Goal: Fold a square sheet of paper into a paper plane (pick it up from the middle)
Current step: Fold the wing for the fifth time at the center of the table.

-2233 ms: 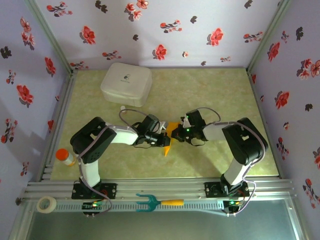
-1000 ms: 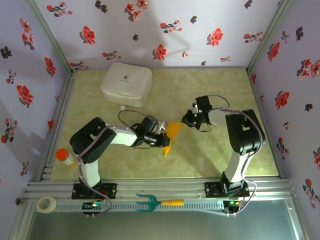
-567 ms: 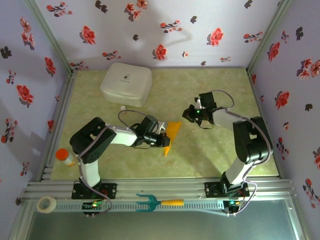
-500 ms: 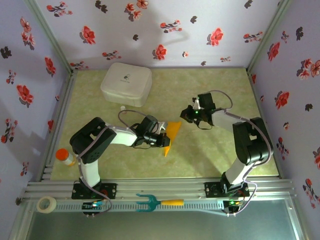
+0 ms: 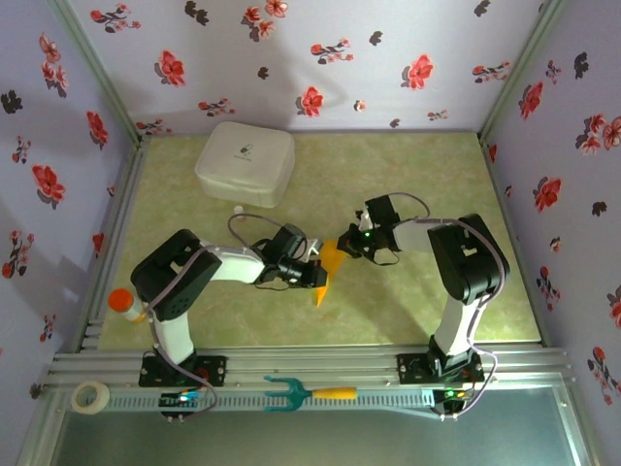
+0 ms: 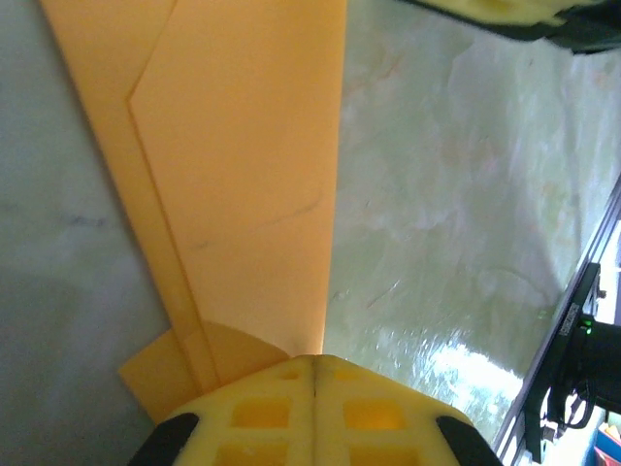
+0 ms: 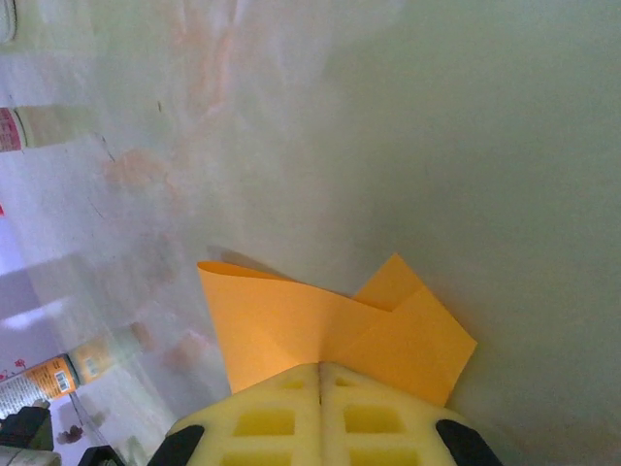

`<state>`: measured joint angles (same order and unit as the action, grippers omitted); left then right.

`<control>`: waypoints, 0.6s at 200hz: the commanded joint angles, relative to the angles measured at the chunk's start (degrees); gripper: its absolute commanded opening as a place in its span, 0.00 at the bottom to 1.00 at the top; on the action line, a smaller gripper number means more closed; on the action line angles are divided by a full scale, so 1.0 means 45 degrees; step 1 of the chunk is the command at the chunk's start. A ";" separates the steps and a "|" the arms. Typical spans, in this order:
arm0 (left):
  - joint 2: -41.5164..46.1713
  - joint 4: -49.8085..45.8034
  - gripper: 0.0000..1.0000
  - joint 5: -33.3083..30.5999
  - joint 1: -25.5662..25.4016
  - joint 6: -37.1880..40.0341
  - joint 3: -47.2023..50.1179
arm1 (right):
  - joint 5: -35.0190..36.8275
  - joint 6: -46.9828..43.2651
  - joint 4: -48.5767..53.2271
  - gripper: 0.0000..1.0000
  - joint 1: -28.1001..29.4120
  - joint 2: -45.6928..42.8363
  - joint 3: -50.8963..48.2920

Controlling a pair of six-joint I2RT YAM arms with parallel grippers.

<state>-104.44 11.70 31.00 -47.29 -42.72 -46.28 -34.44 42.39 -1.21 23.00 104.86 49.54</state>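
The paper plane (image 5: pixel 328 260) is a narrow orange-yellow dart lying mid-table, its point toward the near edge. My left gripper (image 5: pixel 314 275) is shut, its tips pressed onto the dart's left side. In the left wrist view the folded paper (image 6: pixel 243 175) runs flat away from the shut left gripper (image 6: pixel 315 361). My right gripper (image 5: pixel 346 243) is shut at the dart's far end. In the right wrist view the paper (image 7: pixel 291 320) lies under the shut right gripper (image 7: pixel 320 367), with its left flap curling up off the table. Whether either pair of jaws pinches paper I cannot tell.
A white lidded box (image 5: pixel 245 161) stands at the back left. A small orange-capped bottle (image 5: pixel 124 303) sits by the left rail. A tape roll (image 5: pixel 91 395) and a teal fork-shaped tool (image 5: pixel 296 392) lie on the near rail. Flowered walls enclose the table.
My right gripper lifted off the paper, swung to the back right, then came back down onto the dart's far end. The left gripper and the paper stayed put.
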 commanded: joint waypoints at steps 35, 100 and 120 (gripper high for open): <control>0.0738 -0.2621 0.08 0.0078 -0.0049 0.0126 -0.1669 | 0.1416 -0.0083 0.1029 0.00 0.0005 0.0029 -0.0627; -0.1338 -0.2764 0.12 0.0053 -0.0098 0.0037 -0.3276 | 0.1421 0.0313 0.0498 0.00 0.0005 0.0026 -0.1047; -0.1492 -0.3170 0.12 -0.0123 -0.0189 0.0074 -0.3003 | 0.1497 0.0278 0.0528 0.00 0.0006 -0.0021 -0.1070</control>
<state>-109.16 1.52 31.05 -47.40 -42.72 -60.47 -33.21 43.11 -4.29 23.05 103.72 47.13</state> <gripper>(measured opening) 0.120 0.060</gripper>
